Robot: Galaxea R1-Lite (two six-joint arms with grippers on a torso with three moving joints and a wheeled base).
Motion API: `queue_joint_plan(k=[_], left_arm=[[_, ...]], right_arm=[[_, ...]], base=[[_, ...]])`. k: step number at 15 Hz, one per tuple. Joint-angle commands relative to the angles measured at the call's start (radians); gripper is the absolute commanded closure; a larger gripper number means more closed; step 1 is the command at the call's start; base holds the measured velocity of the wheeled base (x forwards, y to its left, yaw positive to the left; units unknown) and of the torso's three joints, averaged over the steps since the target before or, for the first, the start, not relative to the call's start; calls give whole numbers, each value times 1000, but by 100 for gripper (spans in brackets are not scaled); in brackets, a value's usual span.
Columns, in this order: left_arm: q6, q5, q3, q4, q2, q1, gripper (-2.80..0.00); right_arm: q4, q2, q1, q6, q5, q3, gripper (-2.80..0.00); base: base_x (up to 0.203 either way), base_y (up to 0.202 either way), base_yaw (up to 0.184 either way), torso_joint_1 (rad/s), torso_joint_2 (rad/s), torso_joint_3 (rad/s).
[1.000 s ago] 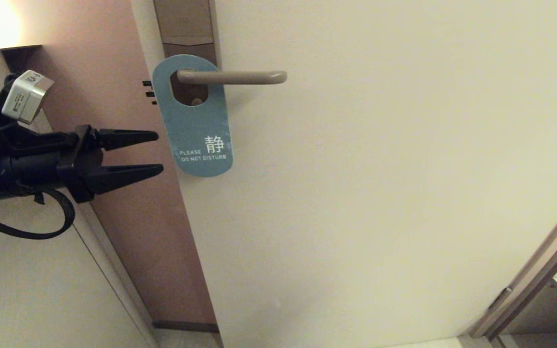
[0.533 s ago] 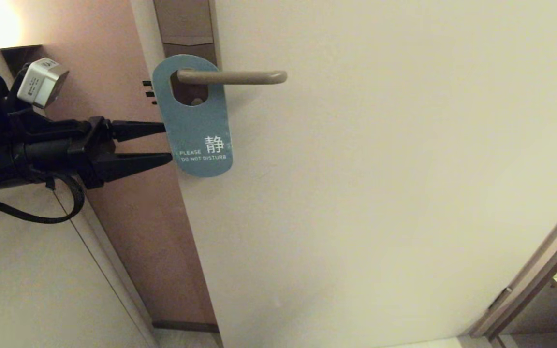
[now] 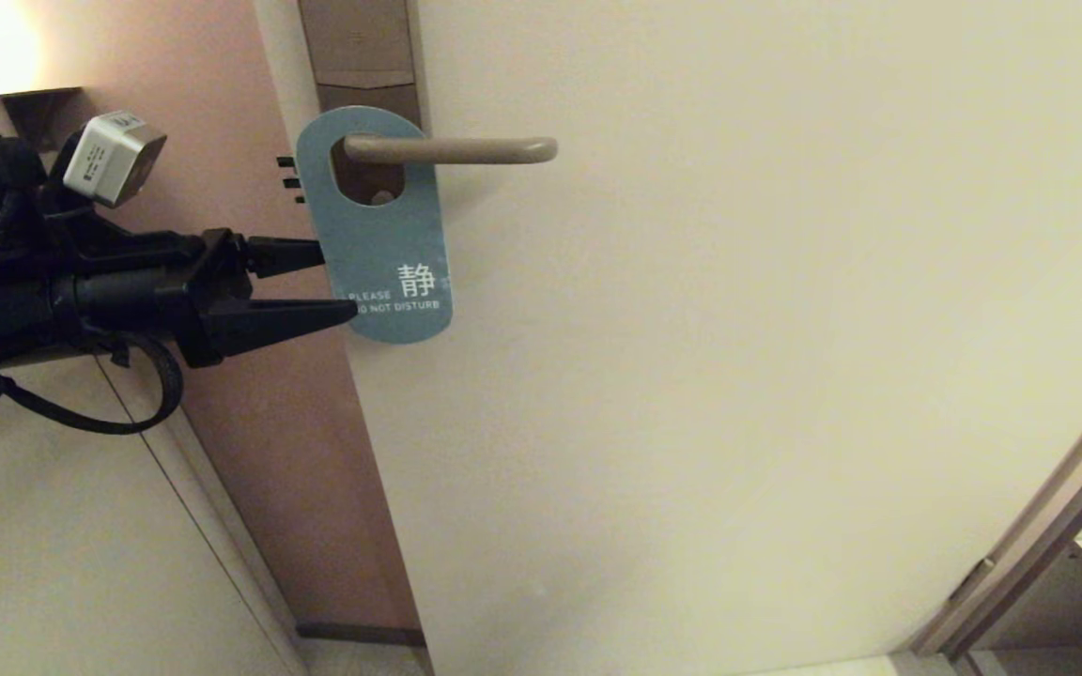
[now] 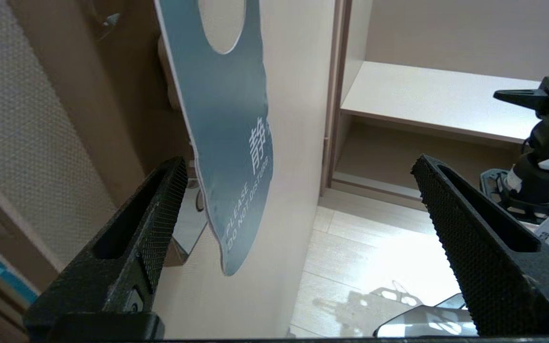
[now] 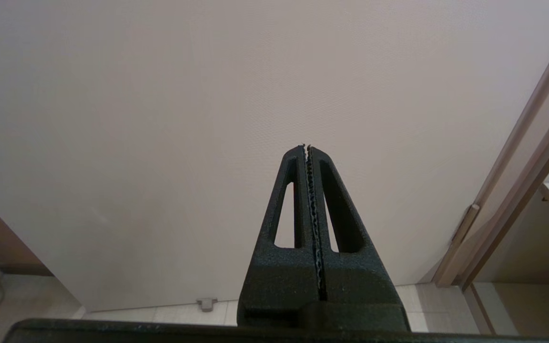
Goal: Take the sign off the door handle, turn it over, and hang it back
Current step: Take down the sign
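Hanging blue side out from the door handle (image 3: 452, 149), oval hole threaded over the lever close to the brown lock plate (image 3: 358, 47), near the door's (image 3: 738, 329) latch edge: the sign (image 3: 379, 239), lower end dangling free against the door face. Approaching from the latch-edge side, the left pincer (image 3: 334, 282), spread wide and gripping nothing, one finger slipping behind the card's near edge and the other standing in front of it, as the left wrist view shows with the sign (image 4: 229, 138) between the textured pads (image 4: 160, 224). Resting apart, low before the bare door, the right pincer (image 5: 306, 147), clenched and empty. Looking thin, light and flat, probably a stiff coated card: likely swinging or twisting at the slightest nudge, and likely bending or slipping if pinched only at a corner. Best taking hold, by this reading, on the solid lower half near the printed words, squarely across both faces, well below the hole, leaving the loop free for sliding off toward the lever's rounded tip. Needing only gentle pressure; smooth surface possibly slick, though the knurled pads should help.
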Motion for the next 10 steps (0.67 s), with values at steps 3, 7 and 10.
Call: queue_joint_plan(k=[3,7,10], left_arm=[[0,-6,1,-4,3,-21,-280],[-1,-3,-1,-4,11,-39,-280],[-4,-3,-2,-4,18,-52,-280]], right_arm=[[0,1,0,0,0,0,0],[0,1,0,0,0,0,0],[0,1,0,0,0,0,0]], base=[[0,0,0,0,0,0],[0,0,0,0,0,0],[0,0,0,0,0,0]])
